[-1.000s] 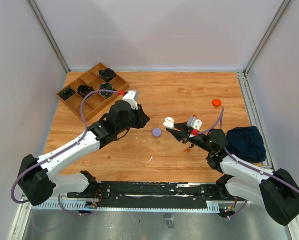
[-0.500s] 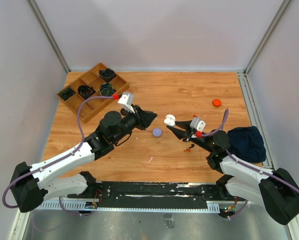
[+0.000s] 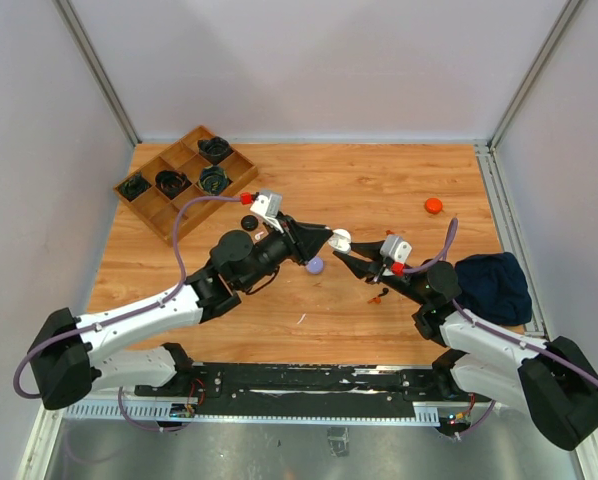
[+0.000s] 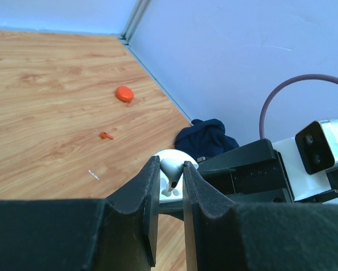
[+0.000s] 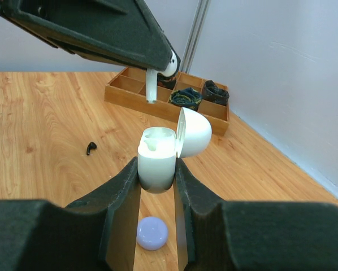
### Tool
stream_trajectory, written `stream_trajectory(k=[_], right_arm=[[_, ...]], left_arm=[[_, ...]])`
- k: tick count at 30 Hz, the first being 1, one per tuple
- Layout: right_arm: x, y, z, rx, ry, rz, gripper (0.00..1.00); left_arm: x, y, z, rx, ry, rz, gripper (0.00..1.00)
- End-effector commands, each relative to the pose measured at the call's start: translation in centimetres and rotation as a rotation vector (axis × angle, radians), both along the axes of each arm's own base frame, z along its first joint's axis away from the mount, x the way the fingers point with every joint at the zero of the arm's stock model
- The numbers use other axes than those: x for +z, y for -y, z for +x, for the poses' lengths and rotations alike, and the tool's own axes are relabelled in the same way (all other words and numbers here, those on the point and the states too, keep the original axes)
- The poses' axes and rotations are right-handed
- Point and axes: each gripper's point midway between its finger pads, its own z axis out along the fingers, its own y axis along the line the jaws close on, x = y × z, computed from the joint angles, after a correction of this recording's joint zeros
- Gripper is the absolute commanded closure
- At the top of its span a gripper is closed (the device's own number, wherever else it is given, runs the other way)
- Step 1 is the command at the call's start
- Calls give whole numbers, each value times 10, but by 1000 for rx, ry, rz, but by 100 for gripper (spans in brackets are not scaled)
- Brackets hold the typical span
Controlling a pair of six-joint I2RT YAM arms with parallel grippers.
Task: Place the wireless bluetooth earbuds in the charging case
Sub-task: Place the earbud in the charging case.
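Observation:
My right gripper [image 5: 156, 169] is shut on the white charging case [image 5: 156, 159], held above the table with its lid [image 5: 193, 132] swung open. My left gripper [image 4: 170, 169] is shut on a white earbud [image 4: 174, 170]. In the right wrist view the earbud's stem [image 5: 151, 86] points down just above the open case. From above, both gripper tips meet at the case [image 3: 339, 241]. A black earbud [image 3: 247, 221] and a red-orange earbud [image 3: 376, 297] lie loose on the table.
A pale purple round case [image 3: 314, 265] lies under the grippers, and an orange case [image 3: 434, 205] lies far right. A wooden tray [image 3: 149, 205] with rolled-up dark cloths stands at the back left. A dark blue cloth [image 3: 491, 285] lies by the right edge.
My left arm has swung right from near the wooden tray, carrying the white earbud up to the open case. The right gripper and case have barely moved.

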Motion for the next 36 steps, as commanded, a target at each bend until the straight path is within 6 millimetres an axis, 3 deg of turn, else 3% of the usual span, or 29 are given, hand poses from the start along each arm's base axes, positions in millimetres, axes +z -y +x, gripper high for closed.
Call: stream_trajectory(k=[1, 25, 36], right_arm=[[18, 4, -3, -6, 66, 39, 99], [20, 7, -5, -17, 80, 42, 99], [19, 7, -5, -15, 79, 39, 99]], left_arm=[[9, 7, -1, 12, 50, -41, 79], [-25, 21, -5, 8, 37, 32, 78], [-22, 22, -13, -28, 13, 11, 78]])
